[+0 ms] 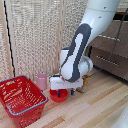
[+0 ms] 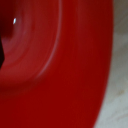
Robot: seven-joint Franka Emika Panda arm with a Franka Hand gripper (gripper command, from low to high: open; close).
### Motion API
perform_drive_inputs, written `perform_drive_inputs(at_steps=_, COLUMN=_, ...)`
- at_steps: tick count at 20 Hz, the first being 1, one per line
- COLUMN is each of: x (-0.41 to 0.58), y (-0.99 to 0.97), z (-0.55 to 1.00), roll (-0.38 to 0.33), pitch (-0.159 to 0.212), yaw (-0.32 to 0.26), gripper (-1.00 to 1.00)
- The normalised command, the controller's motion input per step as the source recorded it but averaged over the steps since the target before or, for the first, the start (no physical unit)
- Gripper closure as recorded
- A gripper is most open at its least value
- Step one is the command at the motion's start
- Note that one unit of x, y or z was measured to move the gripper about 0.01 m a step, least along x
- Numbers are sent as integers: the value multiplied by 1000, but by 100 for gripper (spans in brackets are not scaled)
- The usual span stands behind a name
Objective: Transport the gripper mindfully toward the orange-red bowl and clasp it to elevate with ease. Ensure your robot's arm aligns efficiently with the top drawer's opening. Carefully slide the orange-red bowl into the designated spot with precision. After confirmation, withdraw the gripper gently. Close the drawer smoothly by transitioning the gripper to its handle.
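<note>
One white robot arm [image 1: 82, 42] is seen reaching down from the upper part of the exterior view to a light wooden floor [image 1: 100, 107]. At its end, a white boxy gripper [image 1: 64, 92] with two short dark fingers [image 1: 58, 93] is lowered into a small orange-red bowl [image 1: 59, 96], which sits on the floor. The fingers are seen standing apart over the bowl, one near its middle and one near its rim on the exterior view's right; whether they are pressing on the rim cannot be told.

In the wrist view, nearly the whole picture is filled by the glossy red inside of the bowl [image 2: 55, 65] (very close, blurred), with a strip of pale floor [image 2: 117, 100] at one edge.

A small pink cup [image 1: 41, 80] is placed just beside the bowl, on the exterior view's left. A large red mesh basket [image 1: 21, 99] is placed nearer the camera, on the same side. A dark brown drawer unit [image 1: 111, 47] with thin silver bar handles [image 1: 106, 60] is seen behind the arm, on the exterior view's right.
</note>
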Motion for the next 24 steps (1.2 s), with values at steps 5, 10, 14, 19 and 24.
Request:
perform_drive_inputs(at_steps=5, x=-63, y=66, z=-2, roll=-13, pitch=0, yaw=2, gripper=100)
perform_drive_inputs(at_steps=10, x=-91, y=46, z=-19, roll=-11, pitch=-8, yaw=0, gripper=100)
perform_drive_inputs(at_steps=14, x=-34, y=75, z=-4, roll=-7, pitch=0, yaw=-3, gripper=100)
perform_drive_inputs(at_steps=19, x=10, y=-3, z=77, roll=0, pitch=0, yaw=-30, gripper=100)
perform_drive_inputs(at_steps=24, x=69, y=-42, z=409, roll=0, pitch=57, yaw=-38, gripper=100)
